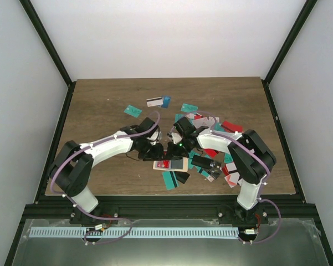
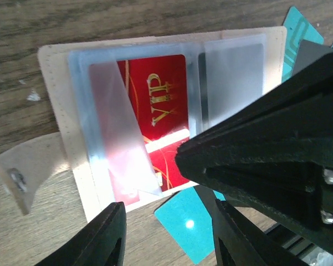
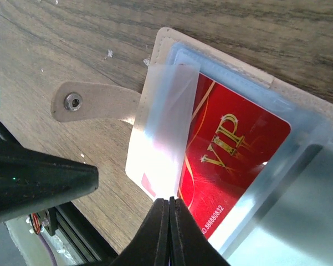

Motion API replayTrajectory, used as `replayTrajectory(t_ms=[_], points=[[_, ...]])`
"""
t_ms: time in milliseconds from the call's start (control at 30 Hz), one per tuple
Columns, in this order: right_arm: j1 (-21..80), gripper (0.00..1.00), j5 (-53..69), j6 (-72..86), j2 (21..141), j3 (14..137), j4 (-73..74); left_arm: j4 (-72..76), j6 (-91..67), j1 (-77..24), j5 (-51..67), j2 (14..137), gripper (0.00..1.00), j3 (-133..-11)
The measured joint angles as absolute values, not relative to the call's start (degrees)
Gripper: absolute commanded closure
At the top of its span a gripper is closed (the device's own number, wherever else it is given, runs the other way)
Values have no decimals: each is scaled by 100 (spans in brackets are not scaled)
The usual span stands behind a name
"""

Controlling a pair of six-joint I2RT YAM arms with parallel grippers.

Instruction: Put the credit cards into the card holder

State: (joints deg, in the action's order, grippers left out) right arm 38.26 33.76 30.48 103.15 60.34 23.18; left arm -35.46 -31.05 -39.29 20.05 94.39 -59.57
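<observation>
The beige card holder (image 2: pixel 55 116) lies open on the wood, its snap tab (image 3: pixel 88 102) sticking out sideways. A red VIP credit card (image 3: pixel 232 149) sits in one clear sleeve, and a translucent flap (image 3: pixel 163 122) stands folded up over its edge. My right gripper (image 3: pixel 169 200) is shut, its tips against the flap's lower edge on the red card; a pinch on the flap cannot be made out. My left gripper (image 2: pixel 169 208) hangs open just off the holder's edge, above a teal card (image 2: pixel 185 227), holding nothing. In the top view both grippers (image 1: pixel 154 148) (image 1: pixel 173 149) meet over the holder (image 1: pixel 172 164).
Loose credit cards lie scattered: teal ones (image 1: pixel 132 111) (image 1: pixel 189 107), a white and blue pair (image 1: pixel 157 102), a red one (image 1: pixel 231 126) and a dense pile (image 1: pixel 213 165) under the right arm. Another teal card (image 1: pixel 169 179) lies near the table's front edge.
</observation>
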Motion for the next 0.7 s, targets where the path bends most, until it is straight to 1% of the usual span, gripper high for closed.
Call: replayTrajectory(t_ms=[200,700], points=[[3815,98,3299,3048,10363,5970,2327,-3474,-3092,-3970,2158,9574,54,-5955],[3800,99,3297,3044,10473,5682,2213,-3304,-3085,-3970,2169,9942,47,-5902]])
